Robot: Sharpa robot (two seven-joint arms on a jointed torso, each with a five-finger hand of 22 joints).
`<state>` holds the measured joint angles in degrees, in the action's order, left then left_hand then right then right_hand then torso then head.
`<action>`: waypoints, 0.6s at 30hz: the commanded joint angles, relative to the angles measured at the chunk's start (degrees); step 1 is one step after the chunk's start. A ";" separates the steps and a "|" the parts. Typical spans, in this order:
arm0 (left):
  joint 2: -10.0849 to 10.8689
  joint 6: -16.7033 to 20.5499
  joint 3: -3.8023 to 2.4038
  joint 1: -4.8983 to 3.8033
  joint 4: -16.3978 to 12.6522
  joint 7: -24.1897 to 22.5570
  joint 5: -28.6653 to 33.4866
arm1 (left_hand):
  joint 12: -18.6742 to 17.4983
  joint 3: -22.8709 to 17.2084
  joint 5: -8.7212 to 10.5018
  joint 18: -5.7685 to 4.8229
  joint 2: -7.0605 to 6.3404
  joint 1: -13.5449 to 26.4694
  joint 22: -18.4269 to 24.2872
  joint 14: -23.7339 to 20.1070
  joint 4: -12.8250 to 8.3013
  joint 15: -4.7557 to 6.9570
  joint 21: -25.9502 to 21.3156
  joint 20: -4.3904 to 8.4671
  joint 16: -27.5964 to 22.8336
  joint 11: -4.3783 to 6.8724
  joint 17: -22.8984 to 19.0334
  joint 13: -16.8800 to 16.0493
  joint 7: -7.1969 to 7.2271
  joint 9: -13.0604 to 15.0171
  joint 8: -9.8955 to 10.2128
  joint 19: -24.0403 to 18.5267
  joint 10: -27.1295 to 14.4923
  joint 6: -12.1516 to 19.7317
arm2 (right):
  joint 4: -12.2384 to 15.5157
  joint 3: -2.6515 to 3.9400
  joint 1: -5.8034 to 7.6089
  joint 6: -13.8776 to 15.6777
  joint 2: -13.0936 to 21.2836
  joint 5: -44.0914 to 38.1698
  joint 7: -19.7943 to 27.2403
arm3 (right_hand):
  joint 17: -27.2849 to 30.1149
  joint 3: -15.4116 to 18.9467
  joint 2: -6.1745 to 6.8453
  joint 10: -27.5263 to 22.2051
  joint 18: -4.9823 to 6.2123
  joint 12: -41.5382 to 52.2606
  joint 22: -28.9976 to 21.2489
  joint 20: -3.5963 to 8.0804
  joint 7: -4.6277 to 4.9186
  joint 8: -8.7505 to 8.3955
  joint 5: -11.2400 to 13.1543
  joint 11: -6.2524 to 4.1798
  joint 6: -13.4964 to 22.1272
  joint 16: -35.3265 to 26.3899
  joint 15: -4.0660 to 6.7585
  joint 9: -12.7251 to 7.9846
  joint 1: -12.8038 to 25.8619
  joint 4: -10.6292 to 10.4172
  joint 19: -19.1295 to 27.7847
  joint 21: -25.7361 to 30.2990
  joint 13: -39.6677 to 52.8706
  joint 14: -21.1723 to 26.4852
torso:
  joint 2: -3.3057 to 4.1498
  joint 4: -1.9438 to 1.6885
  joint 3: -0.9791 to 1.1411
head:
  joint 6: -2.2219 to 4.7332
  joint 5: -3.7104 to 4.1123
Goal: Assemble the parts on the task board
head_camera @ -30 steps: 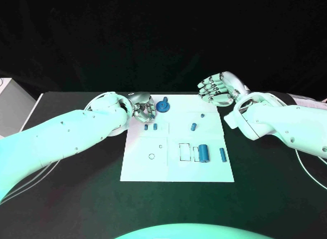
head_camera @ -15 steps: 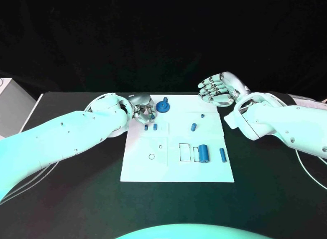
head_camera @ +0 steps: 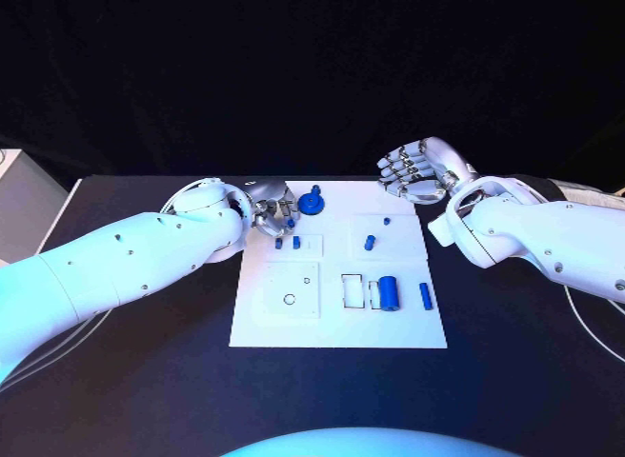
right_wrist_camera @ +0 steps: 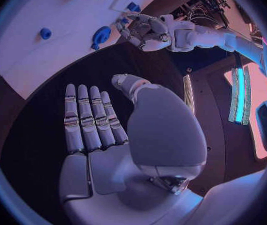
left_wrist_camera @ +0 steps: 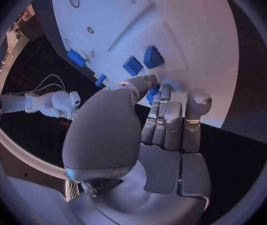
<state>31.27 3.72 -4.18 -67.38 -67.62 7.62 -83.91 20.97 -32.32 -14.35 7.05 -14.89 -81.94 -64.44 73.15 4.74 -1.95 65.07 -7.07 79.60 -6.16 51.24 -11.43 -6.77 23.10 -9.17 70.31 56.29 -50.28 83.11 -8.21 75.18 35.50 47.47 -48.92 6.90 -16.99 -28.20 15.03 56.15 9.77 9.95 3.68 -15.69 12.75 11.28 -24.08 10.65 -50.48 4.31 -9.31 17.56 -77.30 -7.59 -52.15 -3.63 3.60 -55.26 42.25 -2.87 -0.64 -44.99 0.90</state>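
Round blue part [head_camera: 312, 203] sits at the far edge of the task board [head_camera: 272, 324], left hand [head_camera: 272, 215] just beside it with curled fingers around a small blue piece — put-down step, next needs to open and back away — right hand [head_camera: 420, 171] flat, empty.

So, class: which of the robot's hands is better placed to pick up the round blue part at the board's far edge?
Left. The left hand hovers right beside the round part, over the board. The right hand is open, off the board's far corner.
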 commanded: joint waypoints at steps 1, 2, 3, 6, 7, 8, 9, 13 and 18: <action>0.06 -0.59 -0.04 0.02 0.16 0.44 0.04 | 0.42 0.23 0.04 0.32 0.00 -0.52 0.18 -0.58 0.20 -0.09 -0.31 -0.18 -0.42 -0.16 -0.62 -0.20 -0.02 -0.22 0.37 -0.42 -0.99 0.62 | 0.07 0.02 -0.03 -1.91 0.05 -1.17 0.10 | 0.24 1.00 -0.34 -1.05 0.76 -0.53 -0.02 -0.04 0.61 -0.45 0.41 0.15 0.19 -0.21 0.03 -0.12 0.21 0.03 0.44 0.02 -0.03 0.61 | 0.04 0.04 0.01 | -0.02 0.04; 0.10 -0.53 -0.05 0.02 0.23 0.51 0.07 | 0.58 0.32 0.05 0.35 -0.07 -0.54 0.33 -0.74 0.26 -0.23 -0.46 -0.29 -0.54 -0.33 -0.93 -0.31 0.04 -0.38 0.63 -0.49 -1.72 1.01 | 0.03 0.02 -0.03 -2.12 0.07 -1.29 -0.04 | 0.29 1.23 -0.41 -1.23 0.77 -0.63 -0.01 -0.06 0.58 -0.48 0.51 0.17 0.20 -0.19 0.01 -0.13 0.14 0.04 0.48 0.01 -0.03 0.64 | 0.03 0.01 0.01 | -0.05 0.05; 0.13 -0.45 -0.05 0.02 0.30 0.57 0.11 | 0.65 0.36 0.06 0.35 -0.08 -0.55 0.35 -0.87 0.28 -0.28 -0.48 -0.33 -0.63 -0.39 -1.18 -0.36 0.11 -0.43 0.71 -0.49 -1.99 1.14 | -0.02 0.02 -0.03 -2.30 0.08 -1.40 -0.19 | 0.35 1.60 -0.53 -1.49 0.78 -0.77 0.00 -0.09 0.55 -0.53 0.70 0.19 0.22 -0.16 0.00 -0.15 0.03 0.05 0.54 -0.01 -0.02 0.67 | 0.01 -0.02 0.02 | -0.06 0.06; 0.21 -0.01 -0.06 0.02 0.45 0.68 0.29 | 1.13 0.88 0.04 0.57 -0.18 -0.79 1.37 -1.98 0.50 -1.00 -1.51 -0.95 -1.33 -1.26 -3.15 -0.61 0.49 -0.86 1.23 -1.20 -5.75 1.96 | -0.20 0.02 -0.03 -2.88 0.12 -1.79 -0.60 | 0.47 2.63 -0.92 -2.05 0.83 -1.04 0.05 -0.05 0.41 -0.66 1.36 0.16 0.20 0.10 0.07 -0.19 -0.52 0.16 0.39 -0.12 0.01 0.37 | -0.02 -0.02 0.01 | -0.02 0.05; 0.24 0.18 -0.07 0.03 0.48 0.67 0.41 | 1.21 1.03 0.03 0.57 -0.19 -0.86 1.41 -2.13 0.53 -1.11 -1.54 -1.07 -1.41 -1.41 -3.54 -0.62 0.67 -0.95 1.37 -1.20 -6.51 2.22 | -0.27 0.02 -0.03 -3.08 0.14 -1.92 -0.74 | 0.47 3.07 -1.13 -2.18 0.86 -1.09 0.10 0.03 0.33 -0.70 1.76 0.11 0.14 0.35 0.18 -0.21 -0.81 0.22 0.08 -0.23 0.03 -0.06 | -0.02 -0.02 0.01 | -0.02 0.05; 0.25 0.34 -0.07 0.03 0.50 0.65 0.53 | 1.27 1.17 0.03 0.59 -0.20 -0.92 1.49 -2.20 0.55 -1.20 -1.62 -1.15 -1.44 -1.51 -3.75 -0.62 0.72 -1.00 1.44 -1.24 -7.09 2.36 | -0.32 0.02 -0.03 -3.25 0.14 -2.04 -0.86 | 0.47 3.32 -1.24 -2.22 0.87 -1.10 0.12 0.09 0.29 -0.73 1.97 0.08 0.11 0.50 0.25 -0.22 -0.98 0.24 -0.13 -0.28 0.04 -0.31 | -0.02 -0.02 0.01 | -0.02 0.05; 0.30 0.58 -0.08 0.03 0.51 0.60 0.71 | 1.36 1.50 0.02 0.67 -0.16 -1.10 1.83 -2.36 0.58 -1.40 -1.94 -1.34 -1.52 -1.75 -4.26 -0.58 0.85 -1.13 1.61 -1.46 -8.52 2.71 | -0.41 0.02 -0.04 -3.61 0.16 -2.34 -1.07 | 0.44 3.81 -1.46 -2.25 0.89 -1.09 0.16 0.26 0.21 -0.80 2.40 0.00 0.02 0.84 0.43 -0.25 -1.35 0.30 -0.69 -0.42 0.05 -0.94 | -0.03 -0.01 0.00 | -0.01 0.06; 0.61 0.95 -0.16 0.04 0.37 0.53 1.14 | 1.55 1.87 0.04 0.71 -0.12 -1.22 2.03 -2.53 0.63 -1.52 -2.12 -1.48 -1.61 -1.89 -4.70 -0.58 0.99 -1.24 1.76 -1.58 -9.45 3.03 | -0.77 0.02 -0.04 -4.70 0.19 -4.63 -1.75 | -0.44 4.76 -2.25 -1.54 0.88 -0.66 0.53 1.91 -0.52 -1.09 5.69 -0.78 -0.61 3.38 1.98 -0.43 -3.10 0.61 -5.48 -1.88 0.08 -5.97 | -0.04 0.02 -0.01 | 0.07 0.08; 1.32 1.65 -0.68 0.09 0.21 0.26 1.90 | 1.94 2.04 0.00 0.76 0.12 -1.36 2.19 -2.46 0.71 -1.58 -2.26 -1.57 -1.55 -1.94 -4.65 -0.63 0.74 -1.18 1.51 -1.67 -9.80 2.62 | -1.64 0.02 -0.05 -6.29 0.26 -8.64 -2.53 | -3.12 4.07 -2.67 2.18 0.72 0.67 2.48 5.86 -1.84 -0.99 9.75 -2.67 -2.18 8.09 5.37 -0.44 -5.07 1.77 -15.09 -6.93 0.13 -15.50 | -0.04 0.02 0.00 | 0.23 0.21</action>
<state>32.49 4.40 -4.74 -67.29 -67.27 7.94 -83.12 22.83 -30.67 -14.35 7.05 -14.76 -82.96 -62.32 70.92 5.46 -3.40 63.02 -8.54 78.25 -8.08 46.53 -12.00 -5.85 21.90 -7.63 68.84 46.97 -47.71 81.73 -8.21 75.16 32.07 47.68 -52.76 5.29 -20.15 -24.09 12.15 58.28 9.76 10.57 6.25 -9.83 10.80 10.50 -14.46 8.00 -52.45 12.51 -3.95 17.13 -82.13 -5.82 -67.19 -10.63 3.74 -70.92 42.21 -2.86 -0.63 -44.86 1.01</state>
